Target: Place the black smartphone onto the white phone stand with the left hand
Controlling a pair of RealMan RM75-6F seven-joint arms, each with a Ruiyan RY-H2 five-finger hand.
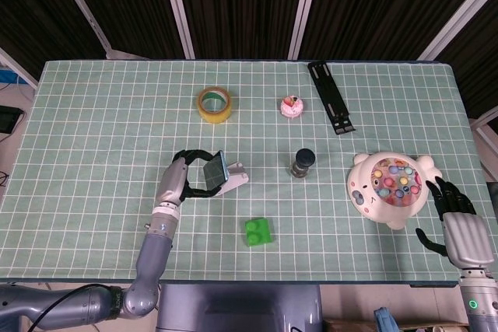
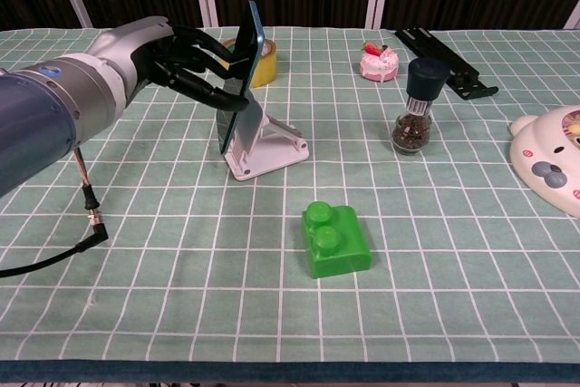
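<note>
**Phone held upright against the stand, lower edge not yet seen to be seated**

The flat black smartphone with a blue rim (image 2: 239, 79) is held on edge by the left hand (image 2: 172, 61), left of centre in the chest view. It is gripped from its left side by the dark fingers (image 2: 207, 68), which are wrapped around its opposite edges. Its long axis is set nearly vertical, tipped only slightly toward the upper right, and its lower end is brought down to the white folding plastic phone stand (image 2: 265, 144) on the green gridded worktop (image 2: 435, 251).

In the head view the same phone (image 1: 213, 170) appears just left of centre, with the stand (image 1: 232, 179) touching it on the right and the left hand (image 1: 177, 183) on the left. The stand's sloped back plate therefore lies on the far side of the phone from the fingers. The phone appears to stand steeper than that plate. Whether its lower edge is already lodged behind the stand's front lip cannot be told from either view.

The placement is judged to turn on tipping the phone's top rightward, away from the fingers, until its back is laid on the plate.

The right hand (image 1: 461, 231) is seen at the lower right corner of the head view, well apart from the stand, with its fingers spread and nothing held.
</note>
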